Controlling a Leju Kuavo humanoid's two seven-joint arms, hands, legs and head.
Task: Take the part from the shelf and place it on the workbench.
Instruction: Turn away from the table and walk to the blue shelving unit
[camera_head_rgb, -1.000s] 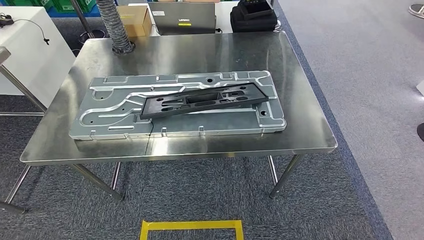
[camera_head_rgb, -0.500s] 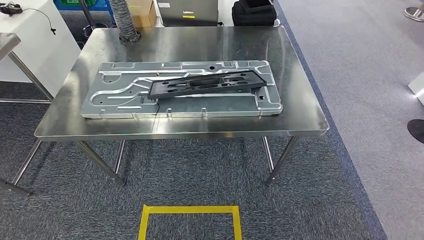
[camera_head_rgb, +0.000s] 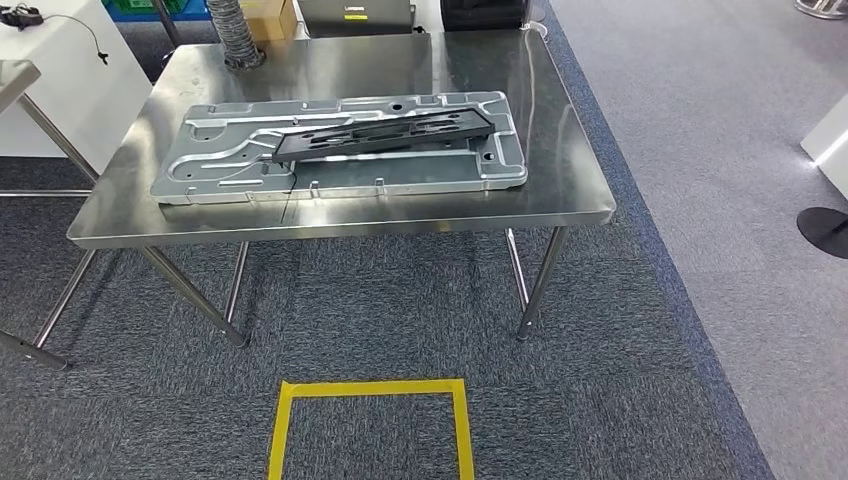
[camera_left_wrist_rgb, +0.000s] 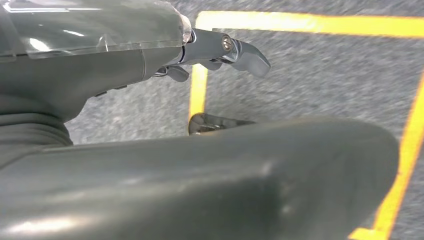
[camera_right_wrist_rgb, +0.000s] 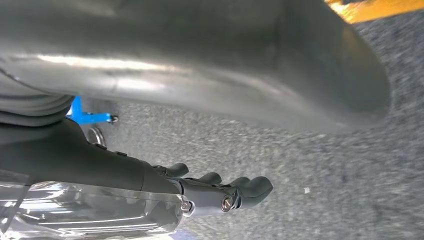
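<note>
Grey speckled carpet (camera_head_rgb: 400, 330) fills the lower frame, marked bottom centre by a yellow tape square (camera_head_rgb: 368, 425); a shiny steel table (camera_head_rgb: 560, 150) stands upper centre. On it lies a broad pressed silver panel (camera_head_rgb: 420, 175), and the long, flat black part (camera_head_rgb: 385, 133) rests slanted across that. Left hand (camera_left_wrist_rgb: 220, 55) and right hand (camera_right_wrist_rgb: 220, 192) hang over carpet, fingers loosely apart, holding nothing.

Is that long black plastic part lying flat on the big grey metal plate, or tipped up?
Roughly flat: the long black plastic part lies lengthwise, slightly askew, on the big grey metal plate, no end visibly raised.
</note>
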